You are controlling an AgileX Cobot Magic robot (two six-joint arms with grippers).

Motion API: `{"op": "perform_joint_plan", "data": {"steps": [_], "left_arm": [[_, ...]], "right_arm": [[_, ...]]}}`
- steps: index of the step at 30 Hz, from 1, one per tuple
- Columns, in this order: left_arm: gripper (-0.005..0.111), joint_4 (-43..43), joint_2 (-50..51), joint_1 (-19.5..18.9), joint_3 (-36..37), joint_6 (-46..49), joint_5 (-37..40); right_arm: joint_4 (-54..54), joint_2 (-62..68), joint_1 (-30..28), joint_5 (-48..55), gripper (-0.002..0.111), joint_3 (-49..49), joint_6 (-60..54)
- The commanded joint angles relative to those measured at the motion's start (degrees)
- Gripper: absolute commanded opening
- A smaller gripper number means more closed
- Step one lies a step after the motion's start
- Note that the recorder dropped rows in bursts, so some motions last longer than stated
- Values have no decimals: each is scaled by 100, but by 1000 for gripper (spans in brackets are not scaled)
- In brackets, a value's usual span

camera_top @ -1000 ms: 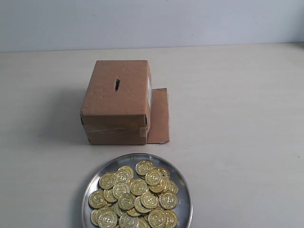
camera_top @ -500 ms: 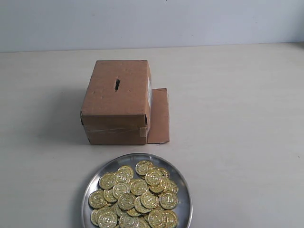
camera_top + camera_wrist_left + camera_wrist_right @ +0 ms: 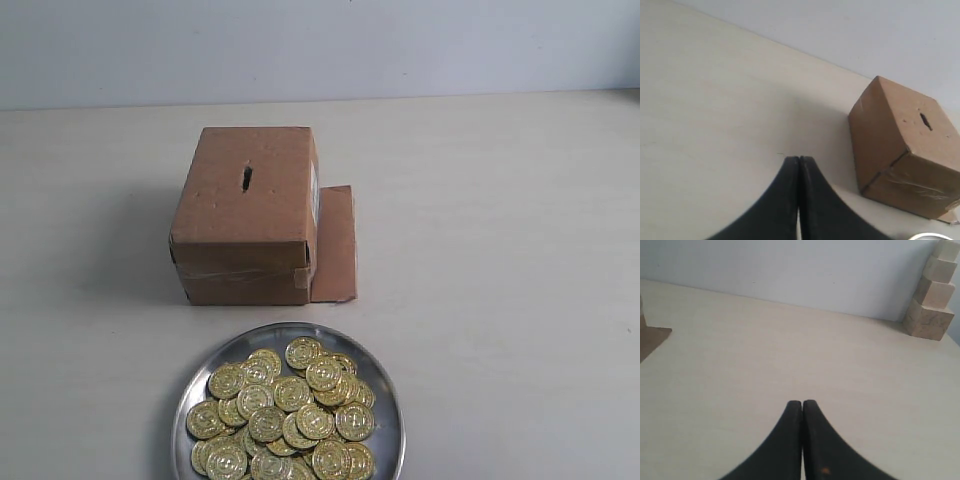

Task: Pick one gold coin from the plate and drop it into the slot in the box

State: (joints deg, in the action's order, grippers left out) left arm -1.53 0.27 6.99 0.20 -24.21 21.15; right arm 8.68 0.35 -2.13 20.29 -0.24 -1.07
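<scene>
The left gripper's two black fingers (image 3: 799,162) are pressed tip to tip with nothing between them, hanging over bare table off the left side of the box. The right gripper (image 3: 802,405) is likewise closed and empty, over open pale tabletop (image 3: 500,250) on the right. Neither arm shows in the exterior view.

Across the last second that view shows no change: nothing on the table has shifted. I judge the task has already been under way and is likely over.

The round shiny silver metal plate (image 3: 385,385) lies at the near edge, partly cut off by the frame, heaped with overlapping embossed gold coins (image 3: 290,415). Beyond it, towards the far edge, stands the brown cardboard box (image 3: 250,215), taped along its front, a loose flap (image 3: 335,245) flat at its right side. The short dark slot (image 3: 246,179) is cut in its top face. A stack of pale wooden blocks (image 3: 932,290) stands against the wall at the far edge.
</scene>
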Motion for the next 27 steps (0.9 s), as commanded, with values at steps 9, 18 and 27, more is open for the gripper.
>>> {"op": "perform_joint_plan", "data": {"steps": [9,18,27], "left_arm": [[0,519,-27,16,-20,27,-54],[0,511,-27,16,-20,1656,-140],[0,511,-27,16,-20,1656,-140]], "right_arm": [[-124,-35,-35,-76,0,24,-7],[-135,-35,-35,-23,0,24,61],[-132,-35,-35,-23,0,24,338]]}}
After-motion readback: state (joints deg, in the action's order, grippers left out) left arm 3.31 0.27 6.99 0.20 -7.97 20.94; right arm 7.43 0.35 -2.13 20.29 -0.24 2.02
